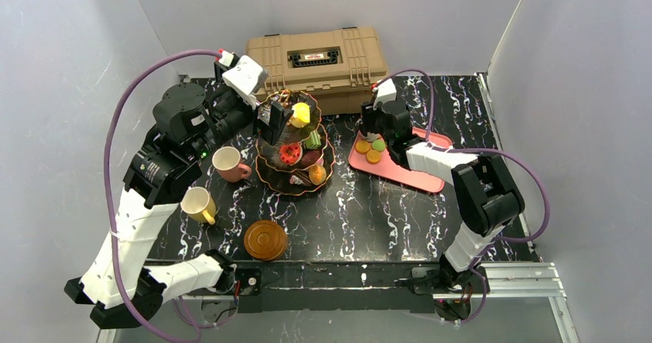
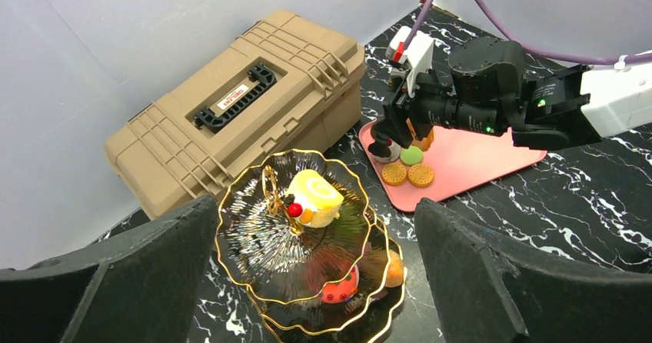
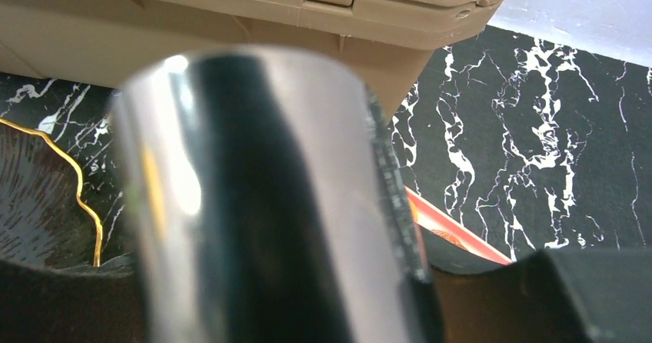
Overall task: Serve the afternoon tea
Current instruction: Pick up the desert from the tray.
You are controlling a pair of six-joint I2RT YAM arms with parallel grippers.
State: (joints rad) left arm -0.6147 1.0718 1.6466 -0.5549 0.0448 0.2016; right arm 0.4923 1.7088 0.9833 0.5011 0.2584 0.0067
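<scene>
The three-tier stand [image 2: 254, 243] sits in the middle of the black marbled worktop [image 1: 369, 212], just in front of the tan toolbox [image 2: 231, 120]. It already carries a yellow roll cake [image 2: 317, 195] on its top plate and more pastries on the tiers below. The left gripper [image 1: 271, 121] hovers by that top tier with its jaws spread wide and nothing between them. From its wrist view the stand lies squarely between the two fingers, probably so the arm can steady it or stay clear of the other arm's delivery. The right gripper [image 2: 384, 141] is down at the back left corner of the pink tray [image 2: 477, 162], to the right of the stand. The orange macarons [image 2: 407, 175] and a green macaron [image 2: 411, 155] wait just beside it. Its jaws, about half apart, are not yet closed, and a glossy shape fills the view between them, too blurred to name. It looks like metal rather than a sweet. The pink cup [image 1: 228, 164], yellow cup [image 1: 197, 203] and brown saucer [image 1: 265, 239] sit lower left, the cups not on it.
</scene>
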